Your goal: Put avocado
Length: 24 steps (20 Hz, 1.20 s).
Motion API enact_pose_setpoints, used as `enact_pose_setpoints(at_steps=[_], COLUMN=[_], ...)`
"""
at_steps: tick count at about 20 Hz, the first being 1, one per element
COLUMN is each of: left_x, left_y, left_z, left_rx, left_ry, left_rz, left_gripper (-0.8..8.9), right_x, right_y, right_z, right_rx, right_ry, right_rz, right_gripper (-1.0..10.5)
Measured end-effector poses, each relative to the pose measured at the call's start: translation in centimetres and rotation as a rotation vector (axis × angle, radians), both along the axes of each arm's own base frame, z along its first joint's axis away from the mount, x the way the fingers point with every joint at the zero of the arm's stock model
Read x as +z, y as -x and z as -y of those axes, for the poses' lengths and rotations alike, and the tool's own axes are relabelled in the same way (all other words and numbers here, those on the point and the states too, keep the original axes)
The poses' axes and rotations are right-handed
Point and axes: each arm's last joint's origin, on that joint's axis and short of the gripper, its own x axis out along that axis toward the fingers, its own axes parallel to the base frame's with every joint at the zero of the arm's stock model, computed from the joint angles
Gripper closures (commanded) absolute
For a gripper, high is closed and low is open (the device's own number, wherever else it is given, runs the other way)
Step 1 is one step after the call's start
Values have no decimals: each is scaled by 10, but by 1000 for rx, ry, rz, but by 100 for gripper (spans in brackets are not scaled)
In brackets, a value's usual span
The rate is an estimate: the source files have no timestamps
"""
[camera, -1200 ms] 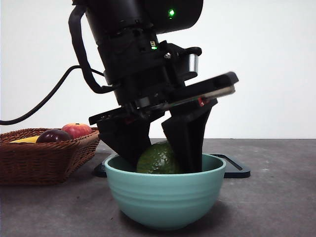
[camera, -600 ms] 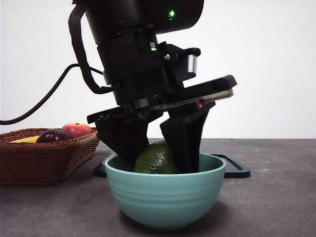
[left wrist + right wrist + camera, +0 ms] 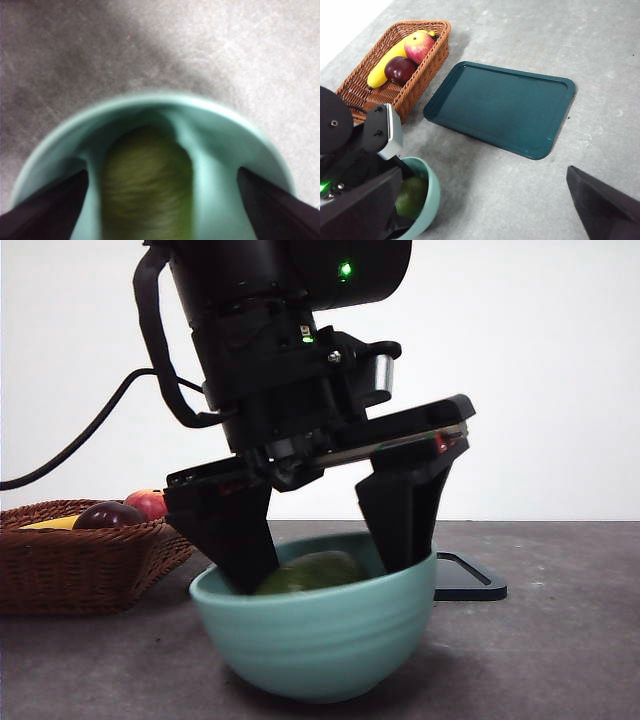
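— Where's your avocado (image 3: 305, 573)?
— Lying loose in the teal bowl (image 3: 320, 645); your left pincer (image 3: 325, 558) is spread wide, straddling it, one jaw seemingly tipping the bowl. Right pincer (image 3: 485, 220) waits apart.

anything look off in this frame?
Yes: the teal ceramic bowl sits tilted, its rim lower on the wicker basket side. The left gripper has its jaws spread inside it, one either side of the dark green avocado, so a jaw may be pushing the wall. Nothing spilled.
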Motion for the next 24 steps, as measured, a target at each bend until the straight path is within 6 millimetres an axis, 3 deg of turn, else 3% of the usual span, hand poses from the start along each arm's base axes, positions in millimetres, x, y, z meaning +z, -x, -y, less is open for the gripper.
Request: enact_pose_setpoints(at_steps=[3, 7, 9, 18, 21, 24], left_x=[15, 58, 83, 169, 187, 187], left_y=[-1, 5, 12, 62, 79, 95], left_z=[4, 7, -2, -99, -128, -154], left_rx=[-3, -27, -40, 90, 122, 141], left_ry=[6, 58, 110, 81, 132, 179], left_rz=[4, 40, 76, 359, 412, 431], left_gripper=[315, 315, 315, 308, 308, 311], right_x=[0, 0, 0, -3, -4, -6], right_y=[0, 0, 0, 2, 3, 5], right_z=[0, 0, 0, 0, 0, -2], right_rx=[0, 0, 0, 1, 3, 36], right_ry=[0, 0, 1, 6, 7, -1], right_rz=[0, -2, -6, -34, -49, -82], right_gripper=[395, 395, 395, 395, 395, 395])
